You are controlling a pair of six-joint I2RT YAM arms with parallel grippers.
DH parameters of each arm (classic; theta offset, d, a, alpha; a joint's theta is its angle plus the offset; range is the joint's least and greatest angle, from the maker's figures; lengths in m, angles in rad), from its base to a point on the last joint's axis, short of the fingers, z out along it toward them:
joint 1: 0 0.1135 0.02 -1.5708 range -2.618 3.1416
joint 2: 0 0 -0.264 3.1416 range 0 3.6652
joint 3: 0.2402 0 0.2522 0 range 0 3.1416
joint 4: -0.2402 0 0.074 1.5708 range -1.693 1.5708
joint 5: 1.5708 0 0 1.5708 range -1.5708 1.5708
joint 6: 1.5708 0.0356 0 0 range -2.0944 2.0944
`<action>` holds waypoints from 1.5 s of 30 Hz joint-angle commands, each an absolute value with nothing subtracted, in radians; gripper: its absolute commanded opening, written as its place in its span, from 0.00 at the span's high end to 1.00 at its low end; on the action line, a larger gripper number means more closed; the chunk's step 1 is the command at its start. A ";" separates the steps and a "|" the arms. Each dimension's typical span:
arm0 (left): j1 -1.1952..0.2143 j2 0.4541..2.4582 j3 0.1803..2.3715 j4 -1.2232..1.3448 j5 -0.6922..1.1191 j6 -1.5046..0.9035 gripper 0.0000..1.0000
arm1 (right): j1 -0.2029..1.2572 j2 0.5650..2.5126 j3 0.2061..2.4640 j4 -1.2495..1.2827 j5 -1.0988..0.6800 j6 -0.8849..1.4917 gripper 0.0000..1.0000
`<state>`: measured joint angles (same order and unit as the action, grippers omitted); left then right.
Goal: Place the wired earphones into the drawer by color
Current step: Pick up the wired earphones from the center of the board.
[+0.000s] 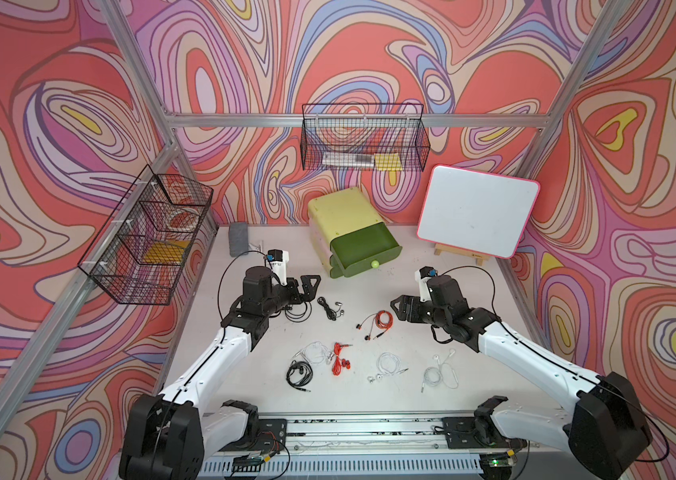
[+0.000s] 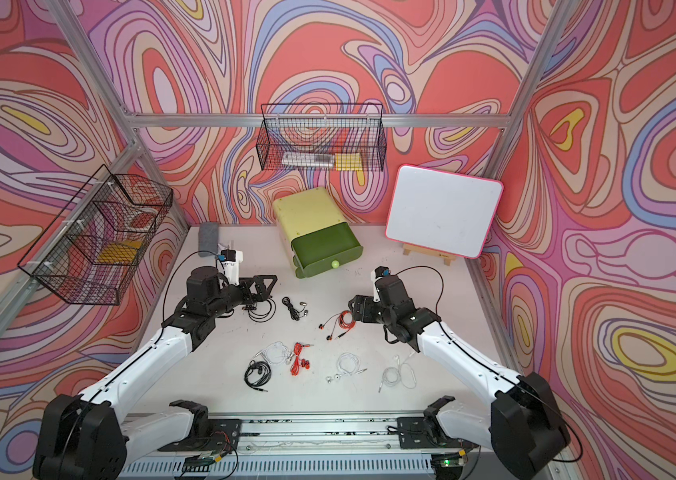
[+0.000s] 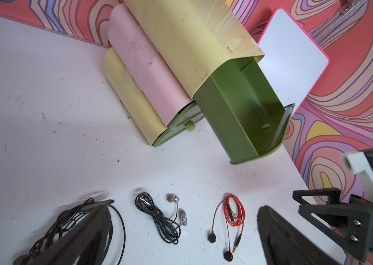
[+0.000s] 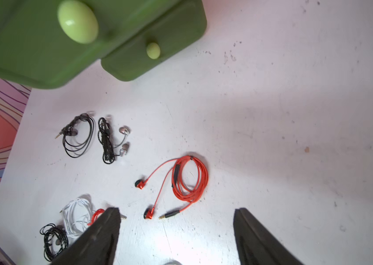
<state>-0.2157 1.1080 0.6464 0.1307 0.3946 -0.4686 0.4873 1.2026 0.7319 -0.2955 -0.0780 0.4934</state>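
Left arm (image 1: 207, 357), right arm (image 1: 531, 353) stretched forward — jaws apart, well above earphones (image 1: 381, 321)

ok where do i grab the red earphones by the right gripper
Take the red earphones by the coil's bunched strands, not the loose buds. Come straight down with the right gripper, jaws across the strands: the set lies flat on the table, and only the coil gathers several loops.

I count three black earphones (image 1: 299, 374) (image 1: 330, 308) (image 1: 302, 313), two red earphones (image 1: 382, 321) (image 1: 339, 360), three white earphones (image 1: 314, 352) (image 1: 388, 365) (image 1: 440, 374), two wire baskets (image 1: 120, 249) (image 1: 328, 124), one whiteboard (image 1: 477, 212), one drawer unit (image 1: 340, 208).
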 commanded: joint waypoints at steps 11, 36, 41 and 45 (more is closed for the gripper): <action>-0.216 0.937 0.309 0.325 0.433 -0.452 0.01 | 0.501 1.394 0.727 -0.246 -0.056 0.517 0.29; -0.216 0.925 0.333 0.262 0.425 -0.438 0.01 | 0.594 1.696 0.911 -0.250 0.181 0.533 0.54; -0.216 0.925 0.334 0.258 0.419 -0.435 0.01 | 0.607 1.724 0.932 -0.272 0.200 0.523 0.56; -0.216 0.925 0.334 0.257 0.417 -0.434 0.01 | 0.619 1.745 0.948 -0.296 0.227 0.520 0.58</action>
